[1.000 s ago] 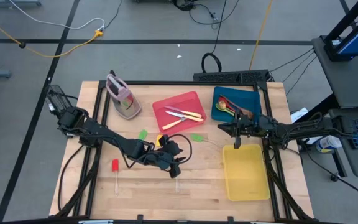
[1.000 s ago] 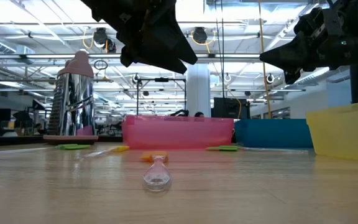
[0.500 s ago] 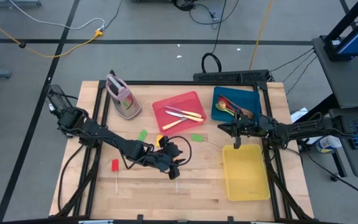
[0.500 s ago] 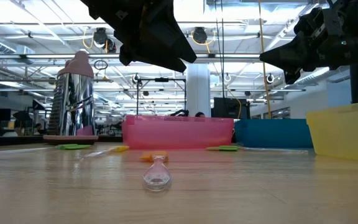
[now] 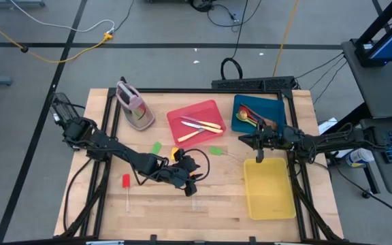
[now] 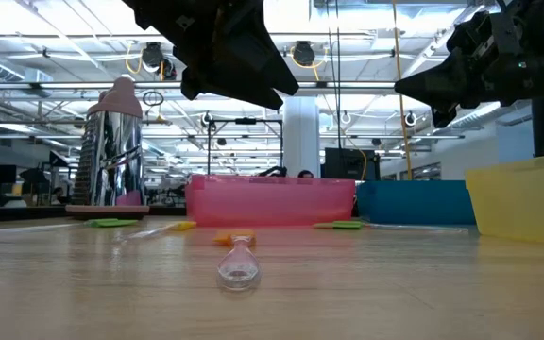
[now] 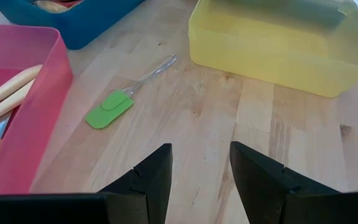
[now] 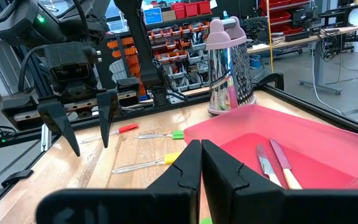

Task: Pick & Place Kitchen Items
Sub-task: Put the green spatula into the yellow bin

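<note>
From above, the left hand (image 5: 191, 178) hangs over the middle of the wooden bench (image 5: 155, 207), near a yellow-headed utensil (image 5: 176, 152) and a green-headed one (image 5: 156, 147). A red-headed utensil (image 5: 126, 181) lies well apart toward the bench's left side, and a green spatula (image 5: 215, 151) lies between the red tray (image 5: 174, 114) and the yellow tray (image 5: 269, 205). Cream-handled knives (image 5: 203, 125) lie in the red tray; spoons (image 5: 249, 116) fill the blue tray (image 5: 278, 103). The right hand (image 5: 258, 141) hovers at the yellow tray's far edge. A pink-grey stand (image 5: 133, 105) sits at the back left.

At bench height, both arms hang clear of the wood. A clear utensil (image 6: 238, 265) lies in front, the stand (image 6: 114, 151) to the left, and the trays line the back.

The left wrist view shows the left hand's fingers (image 7: 156, 178) set wide apart and empty, with the green spatula (image 7: 109, 111) beyond them beside the red tray (image 7: 39, 118).

The right wrist view shows the right hand's fingers (image 8: 185, 171) pressed together, holding nothing, with knives (image 8: 283, 163) in the red tray (image 8: 241, 134) ahead and the left hand (image 8: 83, 124) beyond, spread wide.
</note>
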